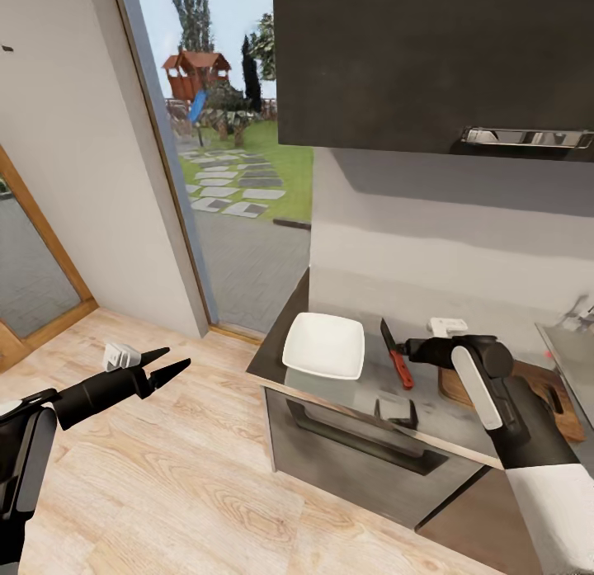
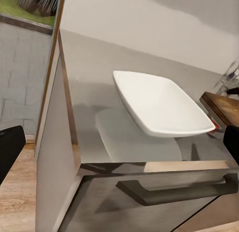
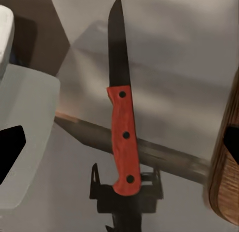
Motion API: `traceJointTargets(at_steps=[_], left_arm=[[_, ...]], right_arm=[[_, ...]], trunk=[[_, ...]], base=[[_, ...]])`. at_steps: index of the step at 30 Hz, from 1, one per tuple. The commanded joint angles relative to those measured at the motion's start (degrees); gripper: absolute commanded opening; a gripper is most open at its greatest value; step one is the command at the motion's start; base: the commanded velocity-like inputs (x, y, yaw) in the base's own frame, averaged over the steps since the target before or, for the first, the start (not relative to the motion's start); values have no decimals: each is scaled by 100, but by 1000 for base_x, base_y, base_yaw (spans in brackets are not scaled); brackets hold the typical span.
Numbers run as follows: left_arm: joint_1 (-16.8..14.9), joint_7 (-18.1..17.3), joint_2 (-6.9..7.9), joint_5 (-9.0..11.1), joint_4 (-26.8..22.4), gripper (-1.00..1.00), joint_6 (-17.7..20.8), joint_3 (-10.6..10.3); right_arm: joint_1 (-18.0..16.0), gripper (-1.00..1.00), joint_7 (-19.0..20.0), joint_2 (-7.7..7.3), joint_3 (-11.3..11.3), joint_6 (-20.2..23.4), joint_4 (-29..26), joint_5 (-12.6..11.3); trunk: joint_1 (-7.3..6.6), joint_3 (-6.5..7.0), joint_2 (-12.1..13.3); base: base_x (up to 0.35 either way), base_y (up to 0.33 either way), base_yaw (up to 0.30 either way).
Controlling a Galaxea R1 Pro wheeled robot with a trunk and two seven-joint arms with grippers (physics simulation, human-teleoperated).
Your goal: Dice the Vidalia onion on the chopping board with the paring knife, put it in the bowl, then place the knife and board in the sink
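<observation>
Centre-right of frame, on countertop point(image 1: 363, 389) | paring knife point(image 1: 396, 354), long axis away from front edge, handle nearer | right gripper point(image 1: 402, 350) above it, spread wide, empty | left gripper point(image 1: 169, 364) far left, parted, empty.

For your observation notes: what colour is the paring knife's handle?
Red-orange with three dark rivets; the paring knife shows best in the right wrist view.

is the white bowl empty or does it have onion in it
Empty. The bowl shows a bare white inside in the left wrist view, and likewise in the head view, on the countertop.

Pale wood floor point(image 1: 206, 476), white wall point(image 1: 74, 146), tall window point(image 1: 239, 146) onto a sunlit garden
</observation>
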Motion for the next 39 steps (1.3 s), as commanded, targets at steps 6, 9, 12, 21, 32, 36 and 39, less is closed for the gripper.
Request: traceJointTargets(at_steps=[6, 9, 12, 21, 32, 36, 39], left_arm=[[-6, -9, 7, 24, -1, 100, 40, 3], [-5, -9, 8, 24, -1, 100, 40, 3], [-5, -9, 9, 24, -1, 100, 39, 3], [-5, -9, 4, 24, -1, 100, 38, 3], [-6, -9, 1, 24, -1, 100, 38, 3], [-5, -9, 1, 24, -1, 100, 38, 3], [-5, -9, -4, 24, -1, 100, 38, 3]], right_arm=[[-54, 100, -85, 36, 12, 16, -4, -68], [-63, 100, -89, 41, 9, 16, -4, -72], [-70, 100, -91, 47, 7, 16, -4, -74], [-73, 100, -92, 44, 20, 16, -12, -75], [-73, 100, -84, 43, 25, 16, -13, -75], [-73, 100, -85, 43, 17, 16, -13, -75], [-73, 100, -88, 43, 14, 16, -13, -75]], trunk=[[3, -12, -12], [3, -12, -12], [3, -12, -12], [3, -12, -12], [3, -12, -12], [3, -22, -12], [3, -42, -12]], base=[[0, 0, 0], [0, 23, 0], [0, 120, 0], [0, 39, 0], [0, 0, 0], [0, 0, 0], [0, 0, 0]])
